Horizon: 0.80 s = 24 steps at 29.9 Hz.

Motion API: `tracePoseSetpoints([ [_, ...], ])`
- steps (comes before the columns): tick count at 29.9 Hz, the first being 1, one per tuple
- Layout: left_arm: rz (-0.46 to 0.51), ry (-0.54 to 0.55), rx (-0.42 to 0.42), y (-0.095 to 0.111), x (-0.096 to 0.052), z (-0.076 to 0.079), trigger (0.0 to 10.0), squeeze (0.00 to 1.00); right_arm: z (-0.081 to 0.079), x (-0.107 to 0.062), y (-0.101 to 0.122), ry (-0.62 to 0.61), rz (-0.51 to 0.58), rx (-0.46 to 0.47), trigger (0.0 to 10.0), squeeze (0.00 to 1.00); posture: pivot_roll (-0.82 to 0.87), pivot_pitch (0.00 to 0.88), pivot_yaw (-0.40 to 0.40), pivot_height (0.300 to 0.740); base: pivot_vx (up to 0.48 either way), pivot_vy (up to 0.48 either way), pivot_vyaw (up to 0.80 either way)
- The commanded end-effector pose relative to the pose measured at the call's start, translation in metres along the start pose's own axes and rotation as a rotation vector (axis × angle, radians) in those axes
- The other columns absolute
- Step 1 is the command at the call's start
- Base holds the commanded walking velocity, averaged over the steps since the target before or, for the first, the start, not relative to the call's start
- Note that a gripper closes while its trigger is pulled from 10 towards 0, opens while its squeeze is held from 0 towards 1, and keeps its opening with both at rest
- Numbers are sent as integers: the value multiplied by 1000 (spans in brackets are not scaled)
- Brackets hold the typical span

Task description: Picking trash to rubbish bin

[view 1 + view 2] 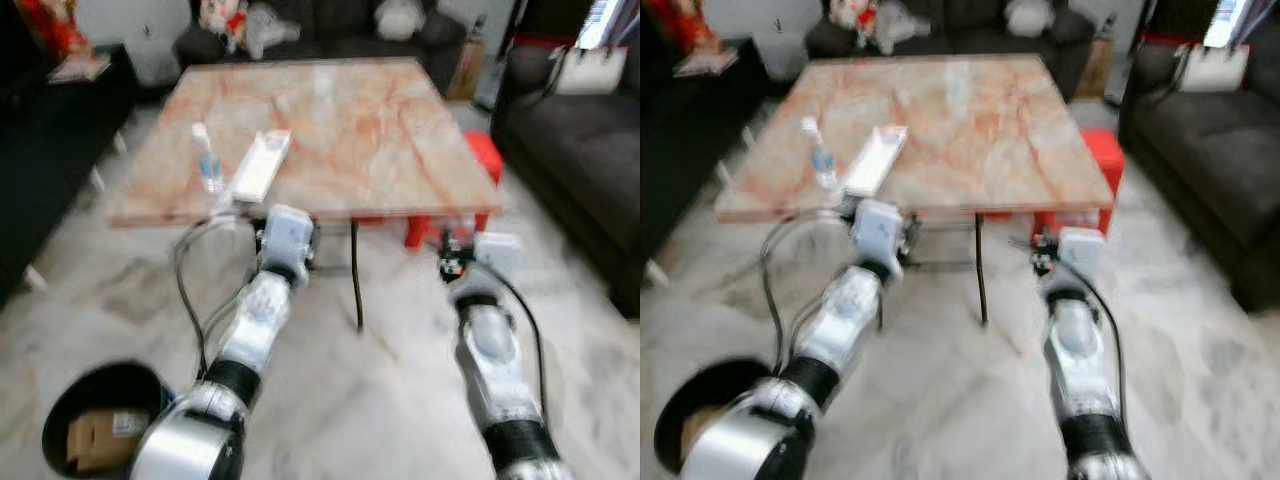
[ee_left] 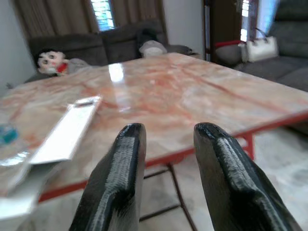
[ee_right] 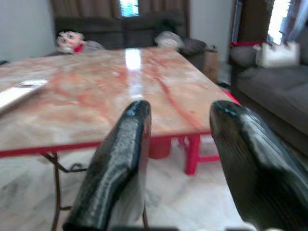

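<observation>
Pincer, left (image 2: 163,144): fingers parted, nothing between them, held just short of the counter's near edge. Pincer, right (image 3: 178,144): also parted and empty, level with the same edge, further along toward the red stool (image 1: 485,160).

Trash to hand: a small clear water bottle (image 1: 207,160) with a blue label, upright near the near left corner of the counter (image 1: 380,130). Just beside it a long flat white packet (image 1: 262,163) lies at a slant, its near end reaching toward the edge. Left pincer is the closer of the two to both items; neither item is touched.

Rubbish bin (image 1: 70,400): round, black, on the marble floor (image 1: 380,400) by the robot's left side. A brown cardboard box (image 1: 95,435) sits inside it, so some rubbish appears already binned.

Judgement: task partly done. Bottle and packet remain on the counter; each needs a reach, a grasp and a carry down to the bin. Head views are blurred, so finer detail of the packet cannot be read.

Surroundings: dark sofas (image 1: 570,150) at the far and right sides, a white handbag (image 1: 590,70) on the right one.
</observation>
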<state>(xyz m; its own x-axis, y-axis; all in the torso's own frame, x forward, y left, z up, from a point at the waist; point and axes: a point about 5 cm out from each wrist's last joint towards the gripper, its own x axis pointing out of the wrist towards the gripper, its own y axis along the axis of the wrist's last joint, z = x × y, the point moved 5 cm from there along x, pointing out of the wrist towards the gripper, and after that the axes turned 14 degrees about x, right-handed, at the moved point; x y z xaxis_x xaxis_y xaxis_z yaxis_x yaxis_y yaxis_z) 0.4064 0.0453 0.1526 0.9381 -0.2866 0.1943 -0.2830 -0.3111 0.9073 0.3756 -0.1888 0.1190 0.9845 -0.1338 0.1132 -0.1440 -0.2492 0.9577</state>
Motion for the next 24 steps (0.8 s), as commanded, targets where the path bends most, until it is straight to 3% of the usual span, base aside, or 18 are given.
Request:
tracePoseSetpoints([
  [1,-11,46,24,-5,-1,-19,10000,0,-21,1,2,63,13,14,10000,0,42,7,-23,740,442,0,800],
  [20,-3,54,46,-4,-2,-24,10000,0,-25,2,0,71,6,33,10000,0,47,7,-19,740,441,0,42],
  [24,-1,55,48,-4,-2,-24,10000,0,-27,2,2,87,10,15,10000,0,47,4,-20,740,439,0,642],
])
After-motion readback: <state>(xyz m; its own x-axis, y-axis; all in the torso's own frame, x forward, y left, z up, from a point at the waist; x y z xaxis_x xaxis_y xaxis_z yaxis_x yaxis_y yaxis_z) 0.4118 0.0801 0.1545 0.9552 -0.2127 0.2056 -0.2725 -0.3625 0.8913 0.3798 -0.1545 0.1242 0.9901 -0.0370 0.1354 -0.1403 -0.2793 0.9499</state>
